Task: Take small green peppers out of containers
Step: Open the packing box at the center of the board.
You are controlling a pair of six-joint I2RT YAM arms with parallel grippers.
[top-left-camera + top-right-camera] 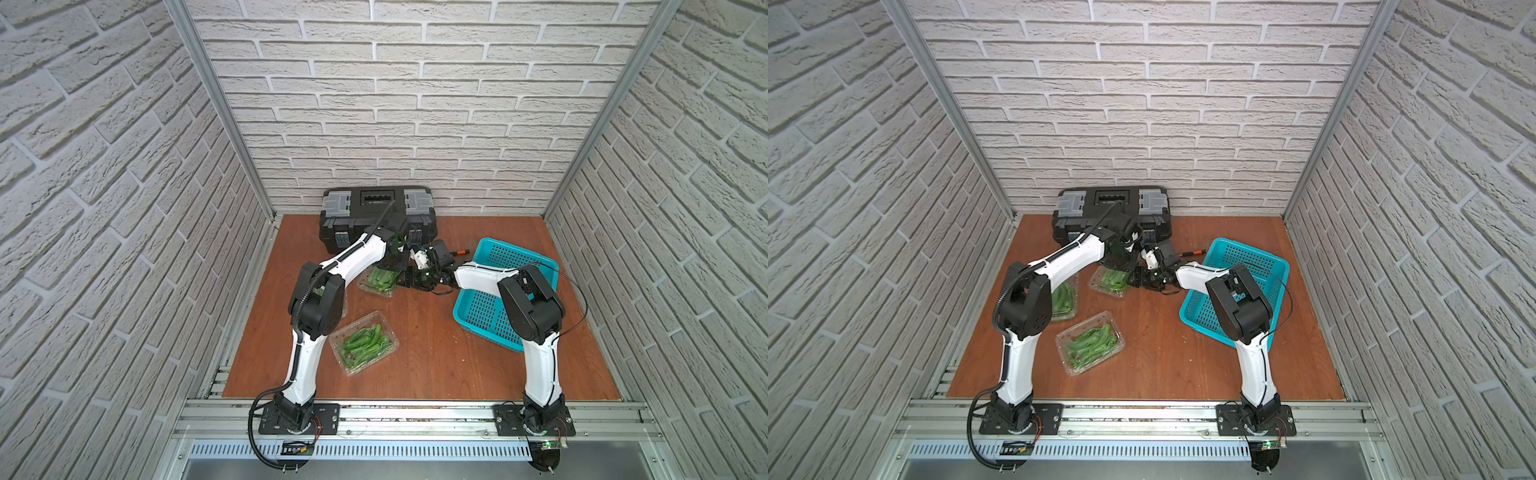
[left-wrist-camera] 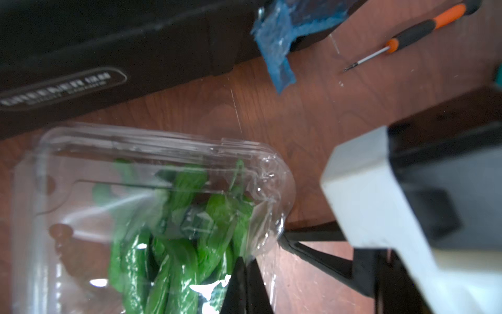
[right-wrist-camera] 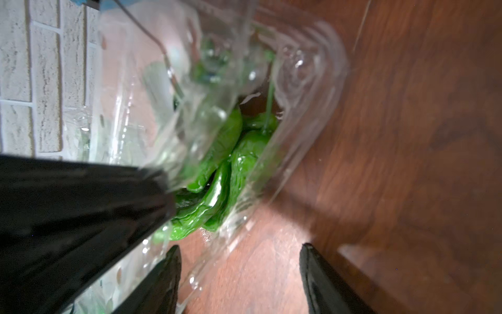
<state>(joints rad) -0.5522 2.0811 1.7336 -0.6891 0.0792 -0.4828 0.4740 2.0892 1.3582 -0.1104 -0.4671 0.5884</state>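
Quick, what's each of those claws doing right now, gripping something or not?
Left gripper: closed, pinching the clear container's lid.
Right gripper: open, holding nothing, beside that container.

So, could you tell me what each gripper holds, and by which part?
The jaws of the left gripper pinch the clear clamshell box by its lid's rim, near a corner; the right gripper is open, holding nothing.

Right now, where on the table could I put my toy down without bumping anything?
Best spot: the bare table between the near container and the teal basket. Also the back corner behind the basket. Crowded: in front of the toolbox, where the left gripper and right gripper meet at the far container.
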